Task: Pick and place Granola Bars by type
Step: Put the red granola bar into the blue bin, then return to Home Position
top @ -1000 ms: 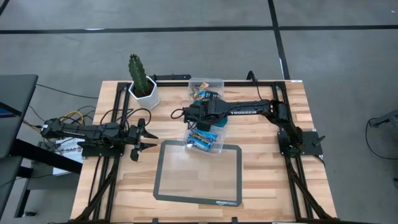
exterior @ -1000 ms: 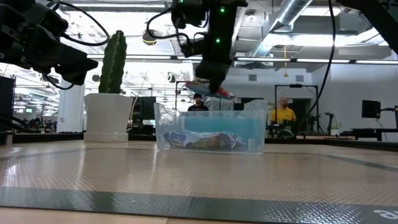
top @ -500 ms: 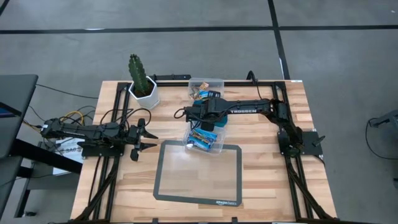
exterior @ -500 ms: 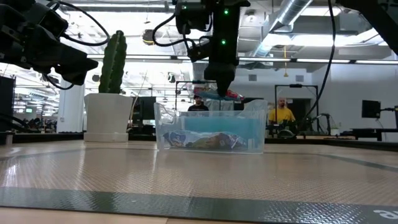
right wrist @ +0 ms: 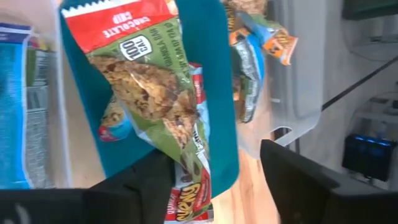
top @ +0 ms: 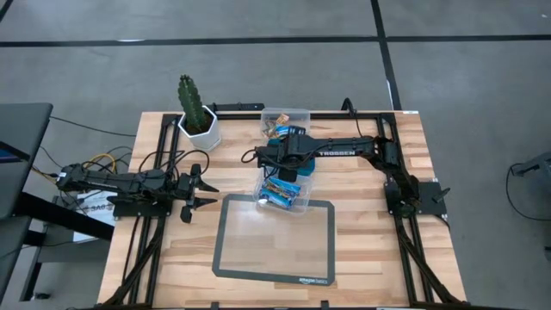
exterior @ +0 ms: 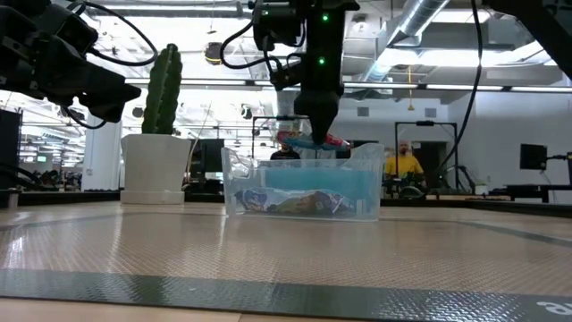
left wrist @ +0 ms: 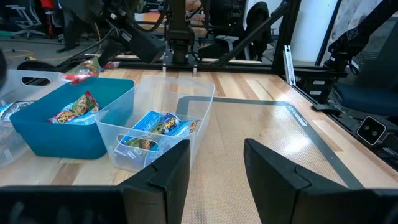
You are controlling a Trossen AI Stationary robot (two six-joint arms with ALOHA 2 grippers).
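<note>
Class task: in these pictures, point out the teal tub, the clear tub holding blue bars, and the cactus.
teal tub (left wrist: 74,134), left wrist view, on its outer side wall.
clear tub (left wrist: 202,99), left wrist view, on its bare rim.
cactus (top: 190,96), high view, on the green stem above the white pot.

A grey floor (top: 258,69) crossed by dark lines surrounds the wooden bench (top: 370,250); beyond, bright ceiling lights (exterior: 420,89) and exposed ducts (exterior: 420,22).
</note>
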